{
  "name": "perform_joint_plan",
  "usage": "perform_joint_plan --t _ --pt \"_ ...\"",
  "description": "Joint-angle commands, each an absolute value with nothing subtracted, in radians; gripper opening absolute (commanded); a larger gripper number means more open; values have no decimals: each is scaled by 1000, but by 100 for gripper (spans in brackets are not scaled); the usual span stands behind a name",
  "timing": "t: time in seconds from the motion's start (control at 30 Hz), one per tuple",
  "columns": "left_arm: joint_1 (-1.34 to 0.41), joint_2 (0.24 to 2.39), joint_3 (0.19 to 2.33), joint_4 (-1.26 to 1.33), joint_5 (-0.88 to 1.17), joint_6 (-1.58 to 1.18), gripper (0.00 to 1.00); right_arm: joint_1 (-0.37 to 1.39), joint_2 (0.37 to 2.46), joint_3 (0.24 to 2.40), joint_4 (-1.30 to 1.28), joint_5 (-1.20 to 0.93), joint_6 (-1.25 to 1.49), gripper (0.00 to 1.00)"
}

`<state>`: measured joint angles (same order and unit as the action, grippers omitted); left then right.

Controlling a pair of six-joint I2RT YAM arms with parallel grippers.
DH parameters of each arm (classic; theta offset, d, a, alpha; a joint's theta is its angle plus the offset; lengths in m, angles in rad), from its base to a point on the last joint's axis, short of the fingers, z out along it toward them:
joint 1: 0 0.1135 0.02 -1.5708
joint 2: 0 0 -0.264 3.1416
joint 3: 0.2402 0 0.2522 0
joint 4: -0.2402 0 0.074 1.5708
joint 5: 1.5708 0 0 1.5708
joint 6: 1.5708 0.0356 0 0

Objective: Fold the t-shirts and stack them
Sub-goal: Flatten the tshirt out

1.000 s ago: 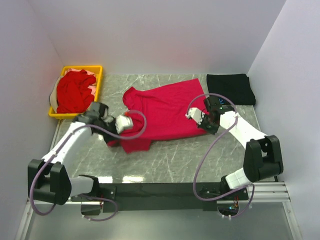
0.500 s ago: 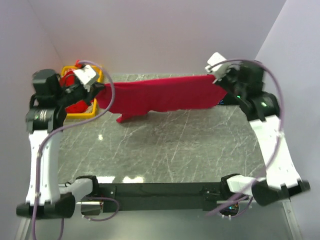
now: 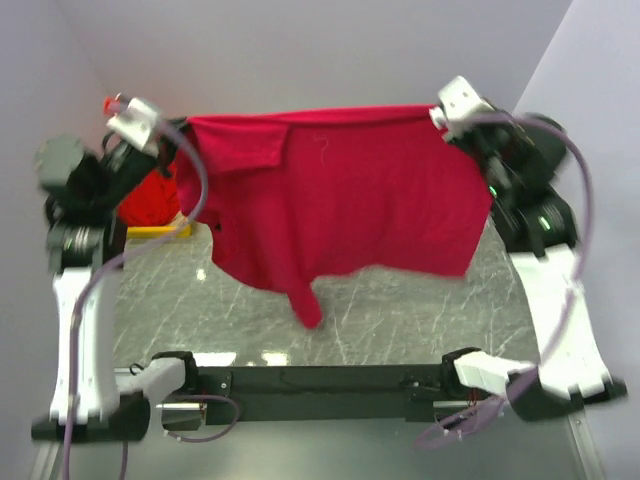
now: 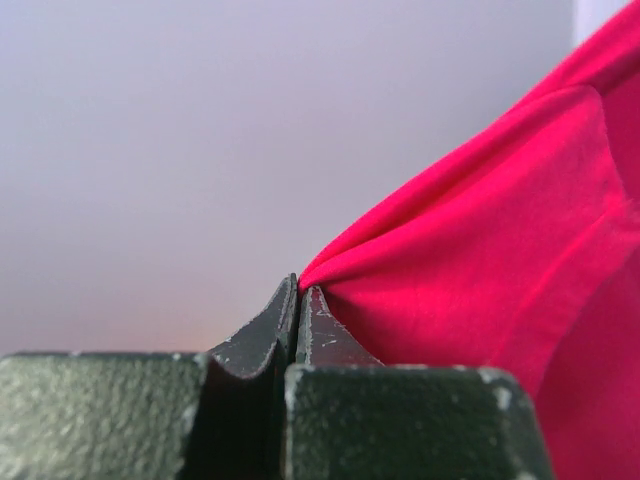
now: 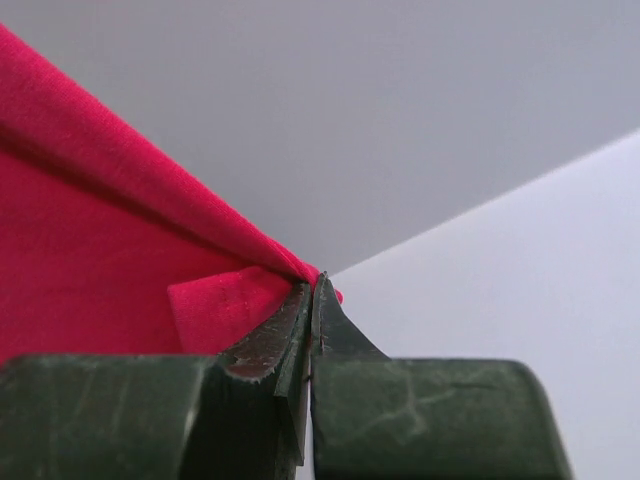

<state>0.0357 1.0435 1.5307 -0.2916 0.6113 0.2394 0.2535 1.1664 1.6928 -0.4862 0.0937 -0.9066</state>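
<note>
Both my grippers pinch the top corners of the red shirt and hold it spread in the air.

From above, my left gripper (image 3: 183, 127) clamps the upper-left corner and my right gripper (image 3: 438, 115) the upper-right. The red shirt (image 3: 340, 190) hangs across the middle of the frame and hides much of the table (image 3: 400, 320). At the left edge, behind my left arm, a strip of the yellow basket (image 3: 160, 231) shows, with red clothes (image 3: 140, 200) in it. In the left wrist view my jaws are pressed together on a fold of cloth that fills the right side, against a plain wall (image 4: 200, 150). In the right wrist view the jaws are likewise closed on the hem, and the cloth fills the left.
</note>
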Motion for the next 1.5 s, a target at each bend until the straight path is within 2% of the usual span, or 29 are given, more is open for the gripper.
perform_joint_plan --t 0.0,0.13,0.3,0.43,0.5,0.63,0.83,0.93,1.03,1.13,1.23,1.47 --pt "51 1201 1572 -158 476 204 1 218 1354 1768 -336 193 -936 0" --pt "55 1409 1686 -62 465 172 1 186 1558 1975 -290 183 -884 0" --pt "61 1617 1991 -8 422 155 1 173 1830 2356 -269 198 -845 0" --pt "93 1715 2160 98 411 120 1 170 1879 2439 -152 207 -847 0" --pt "104 1706 2152 126 423 123 1 172 1867 2416 -130 192 -853 0" --pt "106 1628 1990 156 512 225 1 170 1810 2263 -147 114 -891 0" --pt "107 1491 1454 68 589 449 1 176 1726 1828 -196 -37 -1000 0" --pt "107 1454 1273 -44 636 558 1 181 1726 1696 -259 -74 -1040 0" --pt "104 1439 1157 -193 689 667 1 187 1715 1606 -340 -104 -1066 0" --pt "98 1437 1073 -296 716 762 1 202 1674 1400 -354 -104 -1106 0" --pt "94 1457 1025 -405 707 827 1 219 1645 1281 -380 -98 -1134 0" --pt "94 1436 1002 -801 752 1018 1 229 1588 1166 -564 -123 -1129 0"
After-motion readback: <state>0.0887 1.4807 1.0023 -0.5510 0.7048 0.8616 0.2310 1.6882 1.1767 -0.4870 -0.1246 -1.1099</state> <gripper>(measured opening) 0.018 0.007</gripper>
